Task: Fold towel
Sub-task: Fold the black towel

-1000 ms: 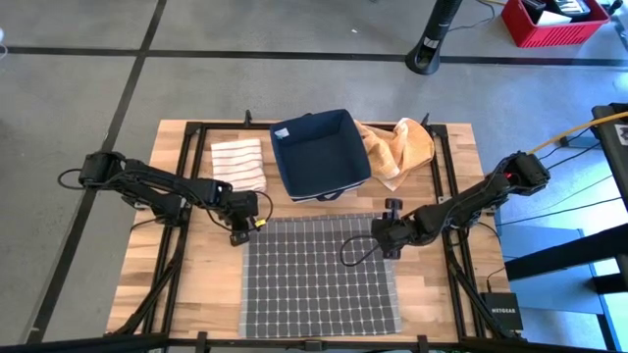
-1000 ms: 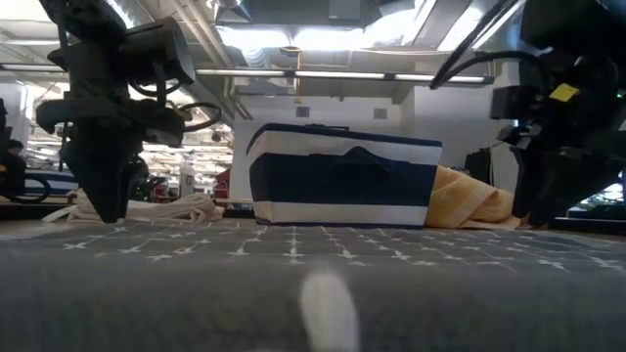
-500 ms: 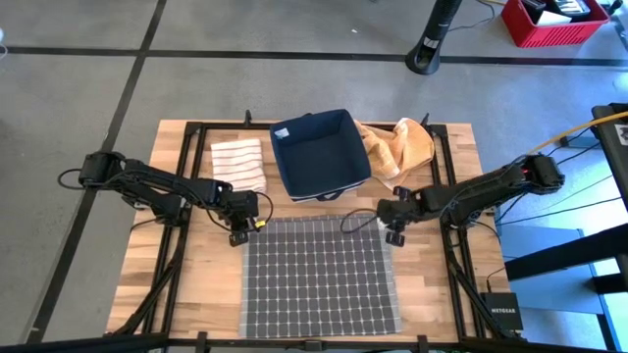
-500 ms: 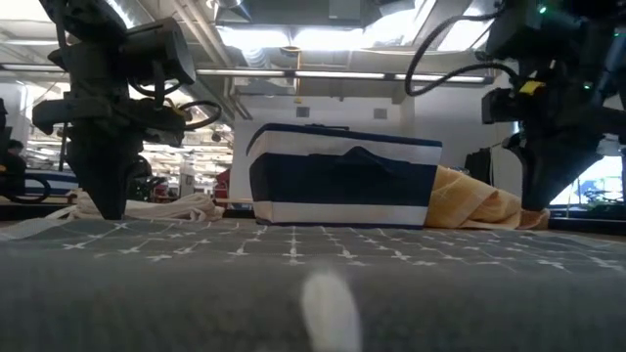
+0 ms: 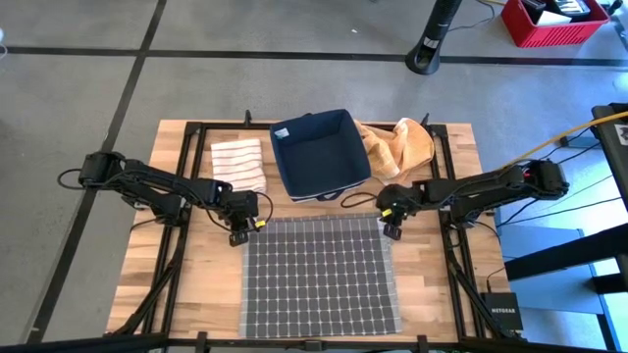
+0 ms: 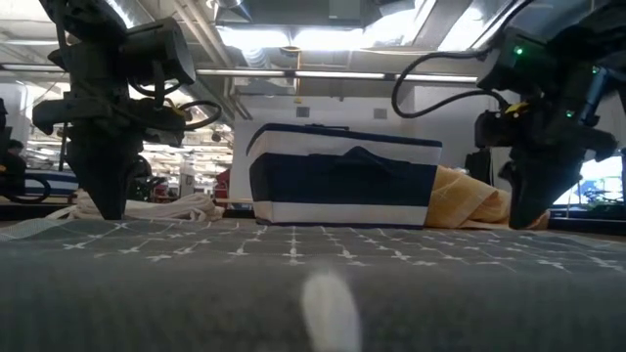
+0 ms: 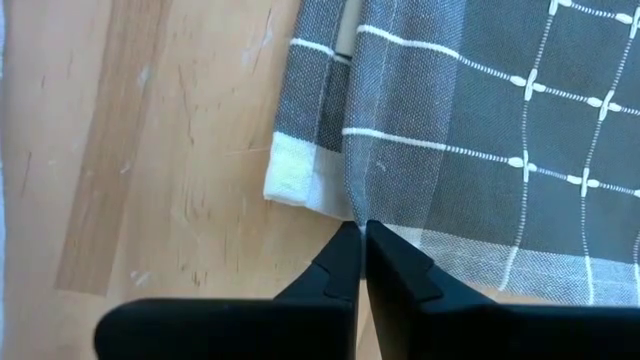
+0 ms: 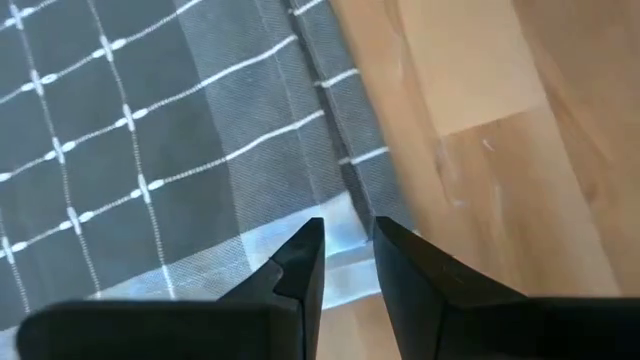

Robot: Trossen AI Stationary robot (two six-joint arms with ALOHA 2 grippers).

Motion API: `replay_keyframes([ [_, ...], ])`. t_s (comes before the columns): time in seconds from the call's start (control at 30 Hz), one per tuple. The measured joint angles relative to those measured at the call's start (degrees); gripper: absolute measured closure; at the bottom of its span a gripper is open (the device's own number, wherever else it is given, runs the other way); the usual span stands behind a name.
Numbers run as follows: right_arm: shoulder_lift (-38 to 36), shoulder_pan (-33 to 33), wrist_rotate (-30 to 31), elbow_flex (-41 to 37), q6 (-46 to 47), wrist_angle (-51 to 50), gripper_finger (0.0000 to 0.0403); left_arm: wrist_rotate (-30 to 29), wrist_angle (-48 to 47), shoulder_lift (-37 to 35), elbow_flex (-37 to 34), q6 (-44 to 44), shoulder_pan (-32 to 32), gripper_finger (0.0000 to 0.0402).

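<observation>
Right gripper (image 5: 391, 227) moved onto towel (image 5: 319, 275) corner.

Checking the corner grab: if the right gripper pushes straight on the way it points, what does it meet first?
The right gripper points down at the grey checked towel; its far right corner hem lies between the fingertips, so it would likely meet that hem first, then the wooden table.

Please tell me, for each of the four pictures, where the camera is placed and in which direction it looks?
High view: above the table, looking straight down; both arms, grey towel, blue basket.
Low view: at table height, looking level across the towel to the basket; both end effectors hang down.
Left wrist view: on the left arm, looking down at the towel corner; left end effector.
Right wrist view: the same on the right; right end effector.
All share the towel.
</observation>
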Motion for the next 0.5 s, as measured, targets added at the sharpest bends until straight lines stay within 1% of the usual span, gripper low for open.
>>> replay_keyframes([
  [0.13,0.0,0.1,-1.3,-1.6,0.0,3.8,0.031,0.0,0.0,0.0,0.0,0.0,0.0,0.0397],
  [0.4,0.1,0.1,-1.3,-1.8,-0.2,3.6,0.031,0.0,0.0,0.0,0.0,0.0,0.0,0.0396],
  [0.5,0.2,0.1,0.2,-1.8,-0.4,3.2,0.031,-0.1,0.0,0.0,0.0,0.0,0.0,0.0397],
])
